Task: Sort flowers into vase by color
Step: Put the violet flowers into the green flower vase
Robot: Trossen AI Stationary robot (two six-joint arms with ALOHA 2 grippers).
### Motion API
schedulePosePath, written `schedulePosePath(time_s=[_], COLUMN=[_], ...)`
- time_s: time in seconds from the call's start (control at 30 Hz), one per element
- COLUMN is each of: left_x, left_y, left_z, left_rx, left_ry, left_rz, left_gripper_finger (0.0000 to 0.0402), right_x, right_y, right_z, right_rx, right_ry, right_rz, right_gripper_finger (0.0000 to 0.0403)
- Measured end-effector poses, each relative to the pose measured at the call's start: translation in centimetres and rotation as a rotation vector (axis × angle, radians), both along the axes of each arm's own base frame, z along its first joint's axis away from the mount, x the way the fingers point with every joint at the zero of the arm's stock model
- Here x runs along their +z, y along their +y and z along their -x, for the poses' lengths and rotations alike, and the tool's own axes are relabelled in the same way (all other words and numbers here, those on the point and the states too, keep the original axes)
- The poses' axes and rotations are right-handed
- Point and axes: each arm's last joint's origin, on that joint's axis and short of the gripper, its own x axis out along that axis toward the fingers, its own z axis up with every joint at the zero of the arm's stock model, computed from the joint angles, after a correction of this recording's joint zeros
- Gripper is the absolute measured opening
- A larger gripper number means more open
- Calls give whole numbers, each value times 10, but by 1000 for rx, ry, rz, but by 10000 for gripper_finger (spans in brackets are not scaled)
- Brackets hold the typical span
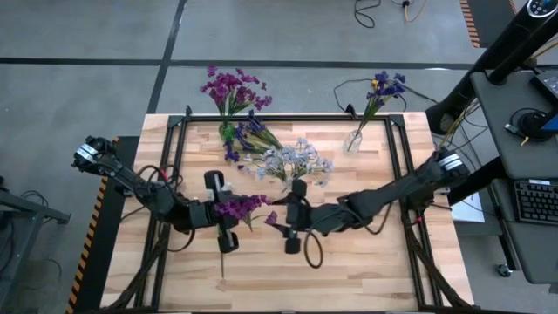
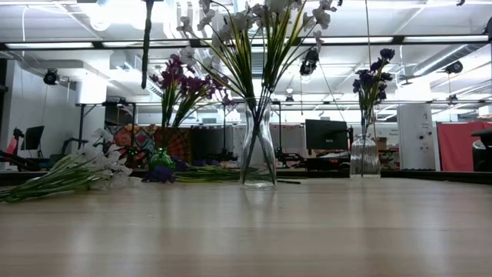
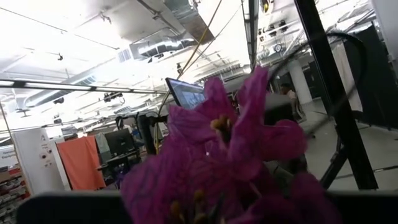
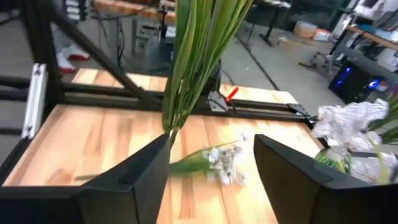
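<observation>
left end effector is clamped on a magenta flower mid-counter, stem hanging straight down, while the right end effector just beside it sits spread wide and empty, white flowers lying just beyond.

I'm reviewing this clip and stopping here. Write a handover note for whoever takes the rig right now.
Left pincer: shut on a magenta spray, held above the table's middle.
Right pincer: open, facing green stems above the table, gripping nothing.
Done: white-lavender sprays stand in the centre clear vase; magenta flowers in the green vase; blue-violet flowers in the second clear vase.
Left: vase the held magenta spray, probably in the green vase; then sort the loose white sprays and blue-violet sprays lying on the table.
</observation>
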Motion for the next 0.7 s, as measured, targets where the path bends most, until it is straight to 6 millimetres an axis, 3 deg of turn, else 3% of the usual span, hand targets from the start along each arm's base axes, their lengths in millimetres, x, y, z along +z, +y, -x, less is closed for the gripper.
schedulePosePath(time_s=[0.3,0.7], left_x=[2,8], left_y=[0,-1], left_z=[0,2], left_rx=[-11,-73], left_ry=[-10,-89], left_rz=[-15,-40], left_gripper_finger=[58,58], right_x=[-16,-12], right_y=[3,7], right_z=[-23,-26], right_rx=[-9,100], right_ry=[-106,-167], right_rz=[-6,-42], right_gripper_finger=[260,250])
